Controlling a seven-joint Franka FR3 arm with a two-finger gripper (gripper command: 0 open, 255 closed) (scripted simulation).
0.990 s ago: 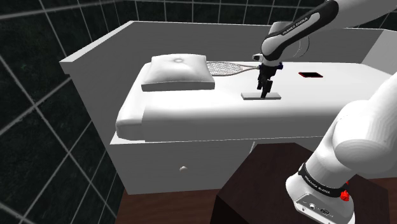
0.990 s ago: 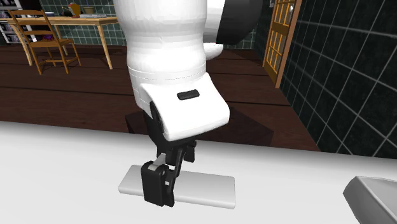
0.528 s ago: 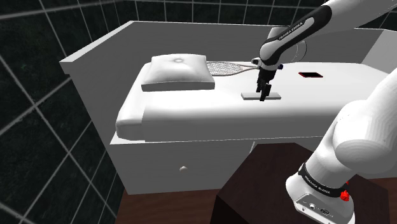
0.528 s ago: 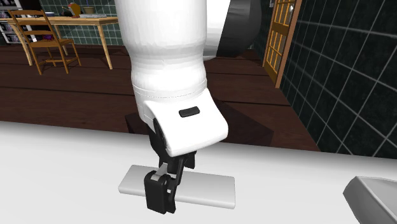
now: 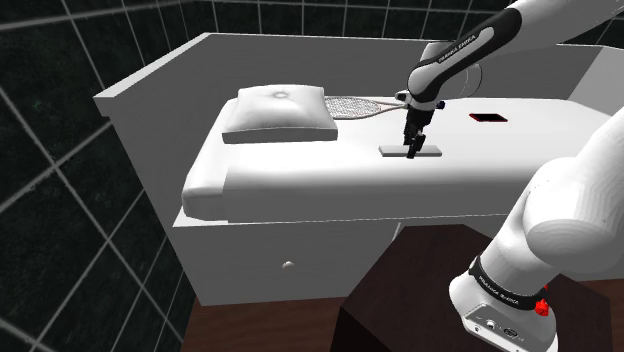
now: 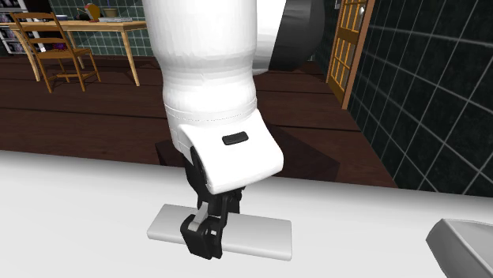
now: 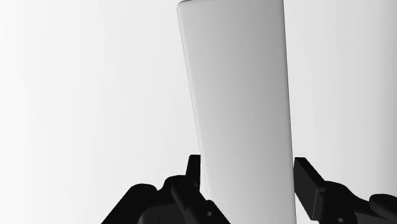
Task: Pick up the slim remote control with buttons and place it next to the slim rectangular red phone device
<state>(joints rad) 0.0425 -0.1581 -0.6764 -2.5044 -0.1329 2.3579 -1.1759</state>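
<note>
The arm (image 5: 570,215) is showing glossy white shells and dark joints. A black lettered band (image 5: 497,287) is ringing its base link, a red button (image 5: 541,306) at four o'clock. The claw (image 6: 207,241) is looking all black.

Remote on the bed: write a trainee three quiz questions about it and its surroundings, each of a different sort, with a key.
1. True or false: the claw is down at the grey remote on the bed.
2. What lies beside the pillow? A: racket. B: book. C: lamp.
3. Fill in: in the shoulder view, the red phone lies to the remote's ____.
Key: 1 true; 2 A; 3 right.
</note>
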